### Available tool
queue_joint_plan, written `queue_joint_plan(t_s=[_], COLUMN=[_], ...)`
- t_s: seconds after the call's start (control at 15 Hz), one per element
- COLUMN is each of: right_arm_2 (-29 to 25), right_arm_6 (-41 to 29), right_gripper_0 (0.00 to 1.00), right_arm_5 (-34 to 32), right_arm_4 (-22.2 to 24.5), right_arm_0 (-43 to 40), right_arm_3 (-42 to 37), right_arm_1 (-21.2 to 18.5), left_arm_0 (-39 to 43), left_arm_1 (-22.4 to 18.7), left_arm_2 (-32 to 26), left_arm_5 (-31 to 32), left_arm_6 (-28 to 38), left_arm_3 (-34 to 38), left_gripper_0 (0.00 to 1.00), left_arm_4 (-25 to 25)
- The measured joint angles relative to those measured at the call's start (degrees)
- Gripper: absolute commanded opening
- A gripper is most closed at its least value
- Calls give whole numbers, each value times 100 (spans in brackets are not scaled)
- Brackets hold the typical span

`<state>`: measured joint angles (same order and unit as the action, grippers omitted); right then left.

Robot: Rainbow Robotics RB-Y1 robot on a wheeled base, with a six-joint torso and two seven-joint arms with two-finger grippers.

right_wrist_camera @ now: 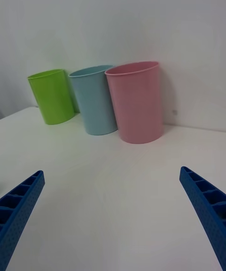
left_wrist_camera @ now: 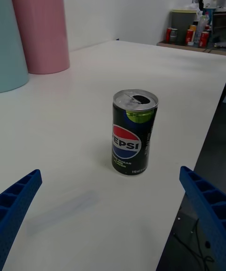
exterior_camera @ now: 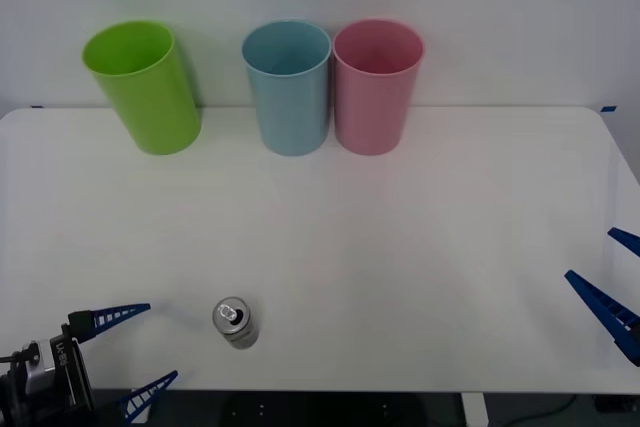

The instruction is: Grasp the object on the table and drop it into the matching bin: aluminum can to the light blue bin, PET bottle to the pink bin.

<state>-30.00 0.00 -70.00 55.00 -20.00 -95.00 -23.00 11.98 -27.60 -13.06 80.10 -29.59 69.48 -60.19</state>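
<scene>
1. The can (exterior_camera: 235, 322) is standing upright on the white worktop (exterior_camera: 420, 267), long axis vertical, pull-tab top facing up. It is sitting near the front edge, left of centre. In the left wrist view the can (left_wrist_camera: 133, 132) is showing a dark label with a Pepsi logo facing the camera.
2. The left claw (exterior_camera: 128, 345) is hovering at the front-left corner, fingers spread apart and pointing toward the can, gripping nothing. The can is lying just beyond the fingertips, not touching them.
3. The right claw (exterior_camera: 612, 279) is waiting at the right edge of the worktop, fingers apart, holding nothing, well away from the can.
4. Three bins are standing along the back edge: the lime green bin (exterior_camera: 142, 85) on the left, the light blue bin (exterior_camera: 288, 87) in the middle, the pink bin (exterior_camera: 376, 85) just beside it, the two nearly touching.
5. The left claw's body is being cut off by the picture's corner; the smaller label print is too tiny to read.
</scene>
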Motion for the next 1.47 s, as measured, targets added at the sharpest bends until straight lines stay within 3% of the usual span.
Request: queue_joint_plan(t_s=[0.4, 1.47], right_arm_2=[0, 0], right_arm_6=[-1, 0], right_gripper_0=[100, 100], right_arm_5=[0, 0], right_arm_4=[0, 0], right_arm_0=[0, 0], right_arm_3=[0, 0], right_arm_1=[0, 0], left_arm_0=[-481, -942], left_arm_1=[165, 1068], left_arm_2=[334, 337], left_arm_5=[-6, -282], left_arm_6=[-254, -442], left_arm_3=[-561, -576], left_gripper_0=[100, 100], left_arm_4=[-20, -1022])
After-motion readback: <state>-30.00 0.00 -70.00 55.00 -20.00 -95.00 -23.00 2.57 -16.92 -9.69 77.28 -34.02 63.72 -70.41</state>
